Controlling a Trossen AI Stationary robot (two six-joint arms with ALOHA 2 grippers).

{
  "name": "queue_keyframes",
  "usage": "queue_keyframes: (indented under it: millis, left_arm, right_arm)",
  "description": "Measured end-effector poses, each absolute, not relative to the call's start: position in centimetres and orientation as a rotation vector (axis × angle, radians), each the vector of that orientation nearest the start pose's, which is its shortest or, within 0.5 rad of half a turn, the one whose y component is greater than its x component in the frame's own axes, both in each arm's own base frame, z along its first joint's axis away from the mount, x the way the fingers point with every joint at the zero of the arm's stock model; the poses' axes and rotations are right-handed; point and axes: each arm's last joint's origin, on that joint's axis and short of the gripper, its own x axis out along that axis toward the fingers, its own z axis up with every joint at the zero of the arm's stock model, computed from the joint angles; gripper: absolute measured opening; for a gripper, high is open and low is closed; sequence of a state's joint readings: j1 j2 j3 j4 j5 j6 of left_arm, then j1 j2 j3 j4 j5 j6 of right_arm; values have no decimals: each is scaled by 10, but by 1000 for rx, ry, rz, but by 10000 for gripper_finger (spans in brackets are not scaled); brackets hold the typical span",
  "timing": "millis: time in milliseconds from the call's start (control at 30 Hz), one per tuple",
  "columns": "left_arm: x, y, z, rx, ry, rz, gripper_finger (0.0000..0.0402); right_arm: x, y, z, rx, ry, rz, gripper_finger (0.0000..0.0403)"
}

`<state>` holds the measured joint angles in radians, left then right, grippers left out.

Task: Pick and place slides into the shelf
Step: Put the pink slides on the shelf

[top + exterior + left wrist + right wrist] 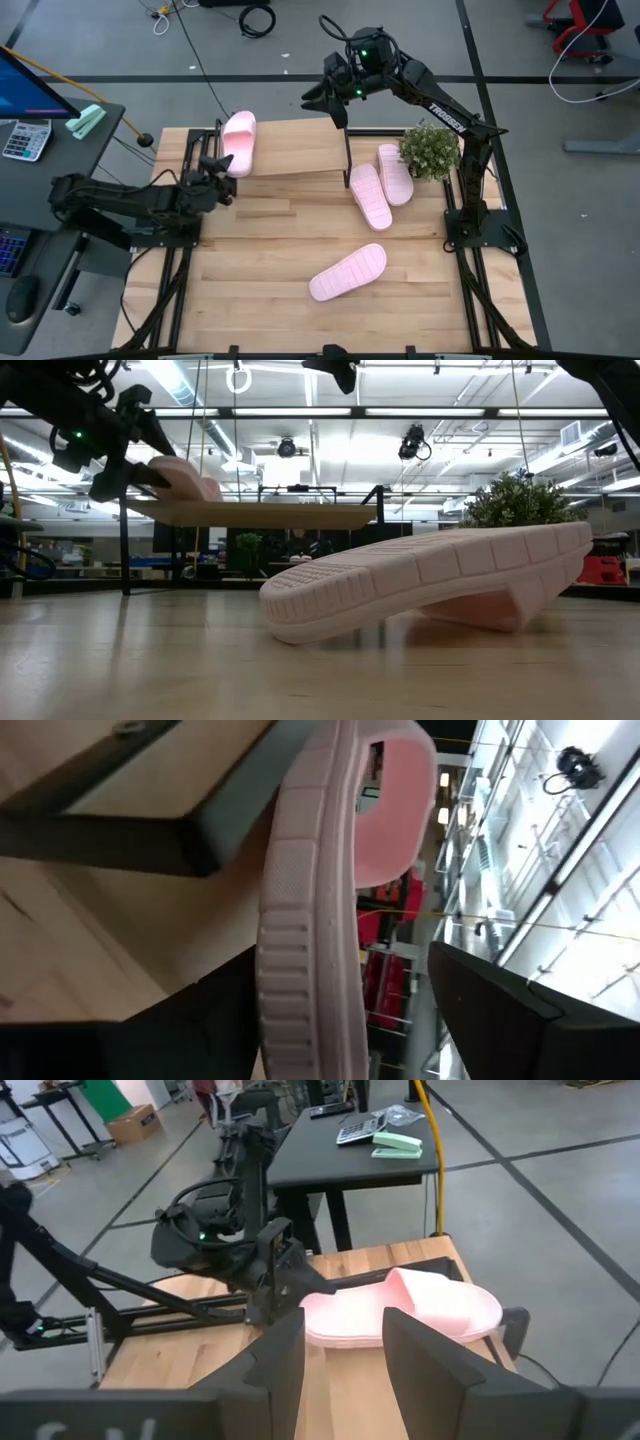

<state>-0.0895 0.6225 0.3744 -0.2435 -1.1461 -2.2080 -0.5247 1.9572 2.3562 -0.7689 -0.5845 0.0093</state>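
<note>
One pale pink slide (240,143) lies sole down on the left end of the shelf (295,152), a light plank on a thin black frame. My left gripper (222,178) is open at that slide's heel end (300,970), one finger on each side of it. Two slides (370,196) (395,172) lie side by side on the table beside the plant. Another slide (348,272) lies sole up near the table's near edge and fills the low view (430,580). My right gripper (335,95) hangs open, high over the shelf's far right end. My left gripper stands level around the slide's heel end, coming from the table's left side. One finger (215,1020) lies close along the sole's ribbed edge (285,950); whether it touches I cannot tell. The other finger (500,1010) stands apart from the slide.
A potted plant (430,150) stands at the table's right, beside the two slides. The shelf's black leg (348,160) stands close to them. Bare plank runs along the shelf to the right of the slide (270,513). A desk with a calculator (25,138) stands off the table's left.
</note>
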Motion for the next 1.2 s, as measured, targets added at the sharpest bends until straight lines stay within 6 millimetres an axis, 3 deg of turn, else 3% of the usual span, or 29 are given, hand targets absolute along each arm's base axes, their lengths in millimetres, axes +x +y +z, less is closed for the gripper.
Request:
queue_keyframes:
  millis: [367,700,1200]
  left_arm:
    - [117,15,227,-1640,-703,892,277]
    - [113,13,221,-1660,-546,890,281]
    - [114,10,217,-1739,-396,849,365]
  right_arm:
    - [361,-190,465,209,316,74,142]
    - [361,-190,465,209,316,73,142]
    - [359,-189,462,227,350,73,142]
